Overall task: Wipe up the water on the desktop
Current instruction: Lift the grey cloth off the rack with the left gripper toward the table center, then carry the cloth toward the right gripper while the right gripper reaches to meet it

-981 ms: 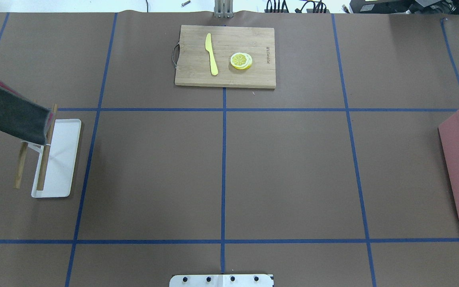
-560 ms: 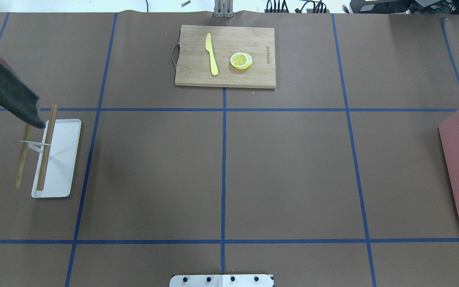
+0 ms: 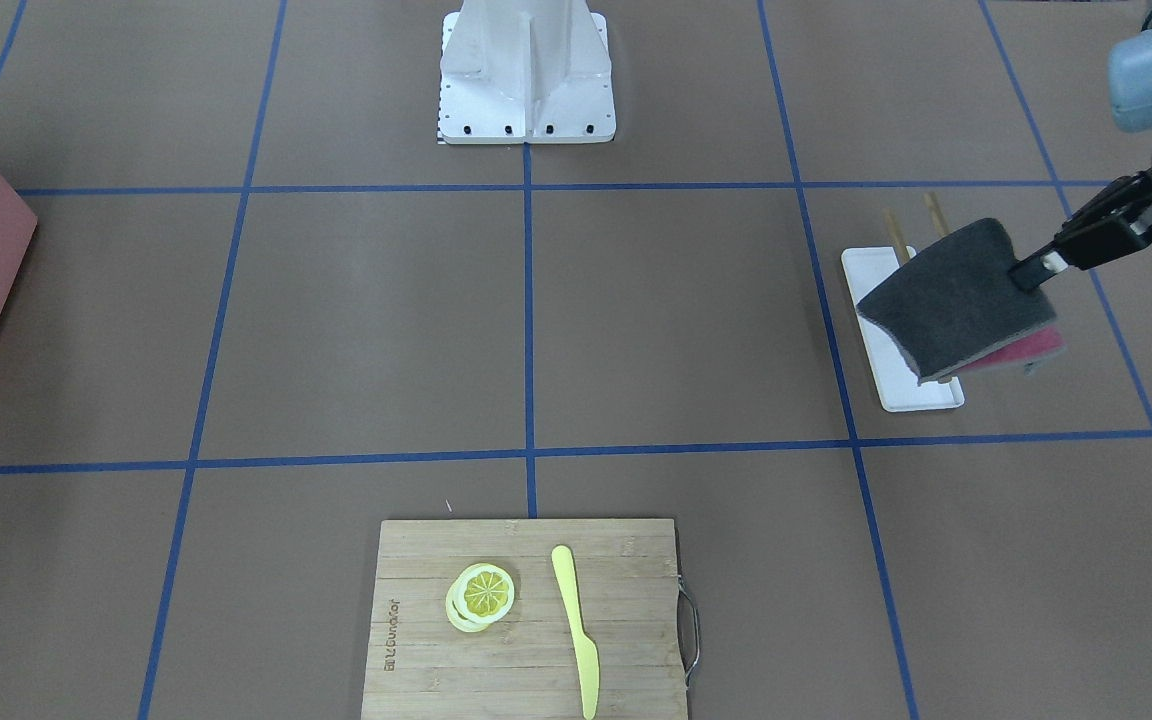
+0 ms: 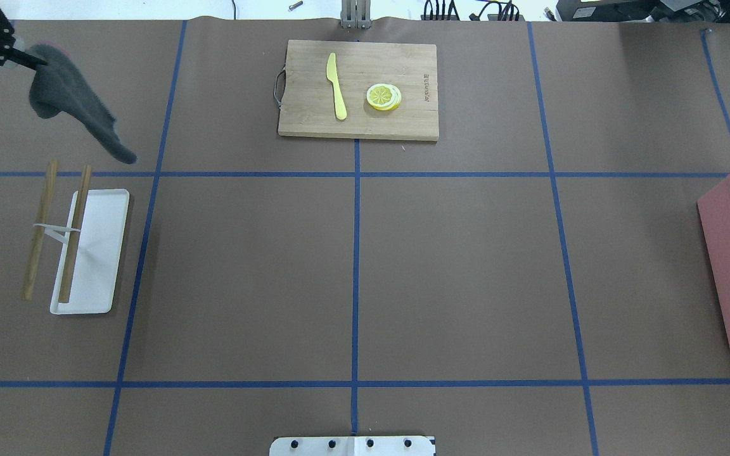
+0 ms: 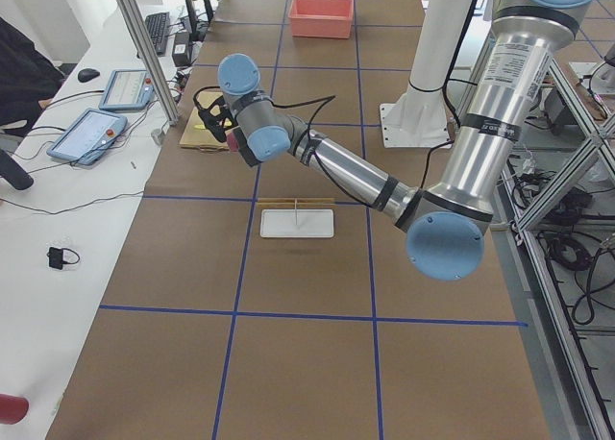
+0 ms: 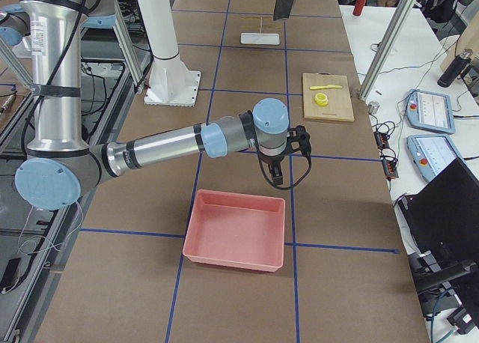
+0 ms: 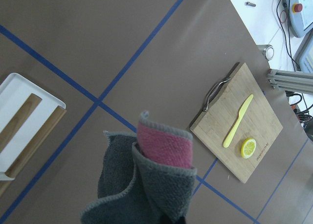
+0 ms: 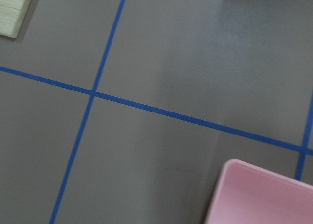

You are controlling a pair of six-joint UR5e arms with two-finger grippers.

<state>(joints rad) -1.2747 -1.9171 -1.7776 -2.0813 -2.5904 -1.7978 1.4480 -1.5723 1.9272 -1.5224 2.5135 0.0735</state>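
Our left hand (image 3: 1028, 268) is closed on an upper edge of the grey and pink cloth (image 3: 951, 300). The cloth hangs in the air at the upper left of the overhead view, above the counter (image 4: 466, 272) and higher in the frame than the white tray (image 4: 105, 253). It looks soft, light and limp, so we expect it to fold and swing; an edge hold seems enough. We see no water on the counter. Whether the right hand (image 6: 275, 180) is open or closed, we cannot tell.

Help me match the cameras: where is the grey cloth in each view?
Front-facing: cloth, right side.
Overhead: cloth, upper left.
Exterior left: cloth, upper left.
Exterior right: cloth, top edge.
Left wrist: cloth, bottom centre.
Right wrist: not in it.
Shared landmark: bamboo cutting board.
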